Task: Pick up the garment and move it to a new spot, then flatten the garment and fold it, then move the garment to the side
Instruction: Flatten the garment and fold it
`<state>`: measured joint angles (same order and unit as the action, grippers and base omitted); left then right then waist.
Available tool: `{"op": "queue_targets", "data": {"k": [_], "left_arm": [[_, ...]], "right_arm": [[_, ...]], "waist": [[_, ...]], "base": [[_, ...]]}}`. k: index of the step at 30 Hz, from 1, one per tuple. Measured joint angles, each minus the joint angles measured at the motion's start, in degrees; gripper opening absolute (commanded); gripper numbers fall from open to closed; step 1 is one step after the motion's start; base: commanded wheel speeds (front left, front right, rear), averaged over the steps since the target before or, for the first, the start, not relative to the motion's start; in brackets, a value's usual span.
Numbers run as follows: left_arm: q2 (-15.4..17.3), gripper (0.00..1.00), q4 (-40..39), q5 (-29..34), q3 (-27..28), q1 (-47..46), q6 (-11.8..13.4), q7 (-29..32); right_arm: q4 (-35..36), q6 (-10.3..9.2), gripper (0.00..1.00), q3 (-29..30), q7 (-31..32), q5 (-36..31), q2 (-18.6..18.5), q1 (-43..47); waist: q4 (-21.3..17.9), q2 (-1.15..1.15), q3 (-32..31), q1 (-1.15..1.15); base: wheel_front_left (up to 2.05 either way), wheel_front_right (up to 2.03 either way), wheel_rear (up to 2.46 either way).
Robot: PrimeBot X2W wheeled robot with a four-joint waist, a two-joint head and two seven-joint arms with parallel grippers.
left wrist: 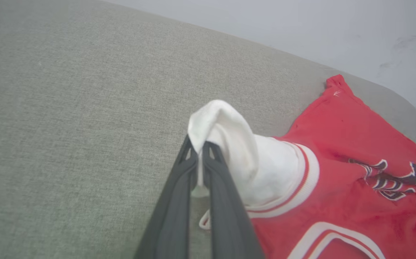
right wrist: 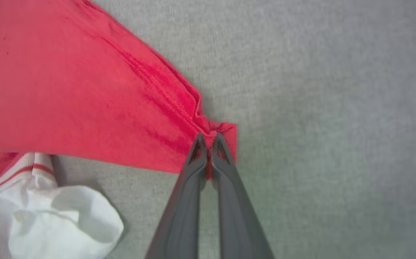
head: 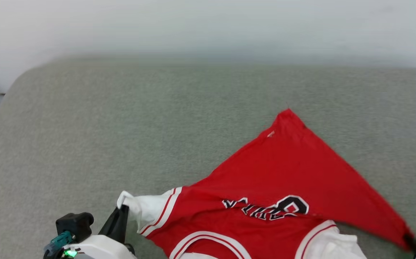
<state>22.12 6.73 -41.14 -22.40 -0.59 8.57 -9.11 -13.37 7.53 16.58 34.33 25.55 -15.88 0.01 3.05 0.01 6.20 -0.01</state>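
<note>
Under the garment stretches a grey fabric surface; the garment lies on its near part, looking light, limp and a little slick, best held by hems and corners. The left claw is pinched tight on the garment's white end, and the right claw on its red corner hem. The garment's near edge is cut off and its lettering is creased unreadable.

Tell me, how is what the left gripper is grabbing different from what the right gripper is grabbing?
The left gripper pinches a white sleeve; the right gripper pinches a red corner. The left's cloth puffs up loosely over its fingertips; the right's cloth is bunched small, with creases running away from it. Both grippers are shut on the same garment, above the grey surface.
</note>
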Motion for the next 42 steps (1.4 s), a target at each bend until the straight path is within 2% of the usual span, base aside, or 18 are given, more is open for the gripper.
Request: {"op": "queue_targets", "data": {"k": [6, 13, 14, 15, 22, 26, 30, 33, 36, 42], "left_arm": [[0.8, 0.0, 0.6, -1.0, 0.2, 2.3, 0.1, 1.0], [1.1, 0.0, 2.3, -1.9, 0.4, 3.5, 0.0, 1.1], [1.1, 0.0, 2.5, -2.0, 0.3, 3.6, 0.0, 1.2], [1.1, 0.0, 2.6, -2.0, 0.3, 3.6, 0.0, 1.2], [1.1, 0.0, 2.4, -1.9, -0.4, 3.3, -0.1, 1.4], [1.1, 0.0, 1.6, -1.4, -0.6, 2.2, 0.0, 1.3], [0.8, 0.0, 0.7, -0.8, -1.0, 0.5, 0.0, 1.2], [0.5, 0.0, 0.5, -0.4, -1.3, -1.3, -0.1, 1.0], [-0.1, 0.0, 0.5, -0.2, -1.6, -2.9, -0.5, 0.7], [-1.2, 0.0, 0.4, 0.6, -2.5, -5.2, -0.9, -0.2]], "right_arm": [[6.6, 0.0, 0.0, 2.0, 0.8, -1.9, 8.9, 11.9], [4.4, 0.0, 0.0, 2.7, -0.5, -3.0, 12.5, 17.6], [3.8, 0.0, 0.28, 2.5, -1.6, -3.4, 12.5, 17.6], [3.3, 0.0, 0.99, 2.3, -2.9, -3.4, 12.5, 17.4], [3.0, -0.01, 1.0, 1.5, -17.5, -3.5, 11.8, 12.1], [2.7, -0.02, 1.0, -0.7, -26.2, -3.1, 8.1, 6.7], [0.2, -0.02, 1.0, -4.0, -30.5, -2.4, 4.5, 0.4], [-1.9, -0.02, 1.0, -8.0, -30.5, -1.6, 1.8, -4.9], [-3.8, -0.01, 1.0, -11.7, -26.9, -0.3, -1.1, -10.1], [-7.4, -0.01, 1.0, -19.5, -11.7, 3.8, -7.1, -18.1]], "waist": [[-3.2, 0.0, -1.9, 0.0], [-5.0, 0.0, -3.4, 0.0], [-5.2, 0.0, -3.5, 0.0], [-5.3, 0.0, -3.6, 0.0], [-5.2, 0.0, -3.4, 0.0], [-4.6, 0.0, -2.4, 0.0], [-3.4, 0.0, -1.2, 0.01], [-2.3, 0.0, 0.0, 0.01], [-1.2, 0.0, 1.5, 0.01], [1.2, 0.0, 4.4, 0.02]], "base": [[0.0, 0.0, 0.0], [0.0, 0.0, 0.0], [0.0, 0.0, 0.0], [0.0, 0.0, 0.0], [0.0, 0.0, 0.0], [0.0, 0.0, 0.0], [0.0, 0.0, 0.0], [0.0, 0.0, 0.0], [0.0, 0.0, 0.0], [0.0, 0.0, 0.0]]}}
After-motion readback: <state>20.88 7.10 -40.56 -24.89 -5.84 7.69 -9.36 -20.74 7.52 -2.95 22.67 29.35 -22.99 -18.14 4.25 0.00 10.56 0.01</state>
